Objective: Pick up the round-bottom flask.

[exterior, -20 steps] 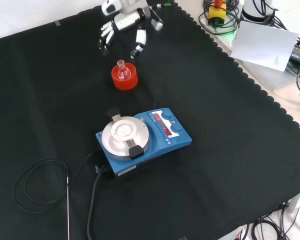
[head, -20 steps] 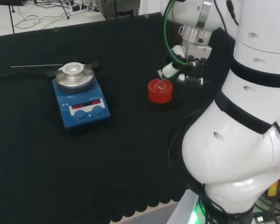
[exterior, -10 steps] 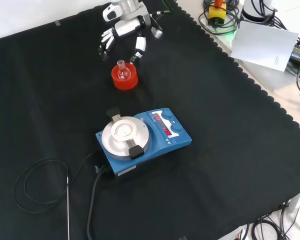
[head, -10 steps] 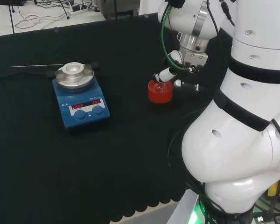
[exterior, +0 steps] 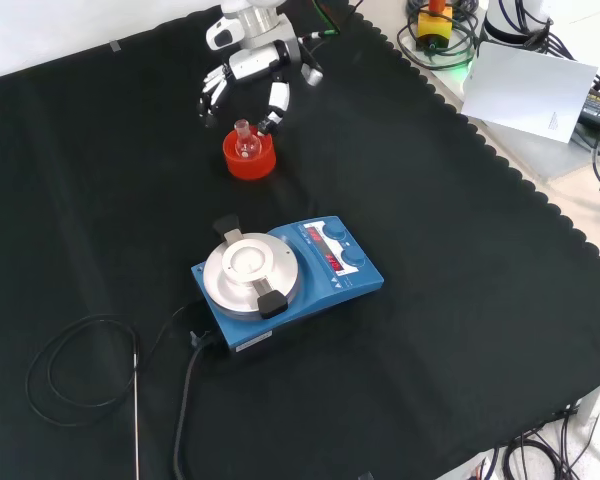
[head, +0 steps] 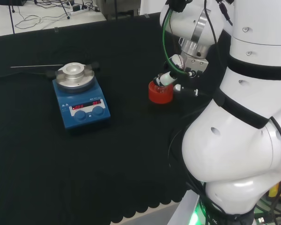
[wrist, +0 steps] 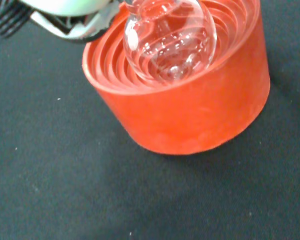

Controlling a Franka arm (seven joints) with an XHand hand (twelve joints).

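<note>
Clear glass round-bottom flask (exterior: pixel 244 143) sits bulb-down in the red ribbed stand (exterior: pixel 250 159), neck up, long axis roughly vertical; in the front view the neck mouth faces the camera side slightly, so a small tilt is possible but I can't confirm it. Wrist view: flask bulb (wrist: pixel 170 37) is seated in the concentric ribs of the stand (wrist: pixel 190 110), looks empty, glare spots only. Hand (exterior: pixel 242 73) is just beyond the stand in the front view, fingers spread and pointing down on either side of the flask neck, one finger (exterior: pixel 276 102) close beside the stand rim, another set (exterior: pixel 210 92) off to the view's left; nothing gripped, fingers apart and not closed on the glass. Whether any fingertip touches the stand: cannot tell. Head view: hand (head: pixel 171 77) sits at the right edge of the stand (head: pixel 159 93), with the arm's white links to the right. Blue hotplate stirrer (exterior: pixel 285 275) with round metal top plate stands nearer the camera in the front view, well apart from the stand; red display digits and two blue knobs on its face, print too small to read. Black cable (exterior: pixel 80 365) loops on the cloth beside a thin metal probe (exterior: pixel 136 410). Surface is black cloth (exterior: pixel 460 250) with a scalloped edge; a white sheet (exterior: pixel 530 90) and loose cables lie past the cloth's edge on the right.
</note>
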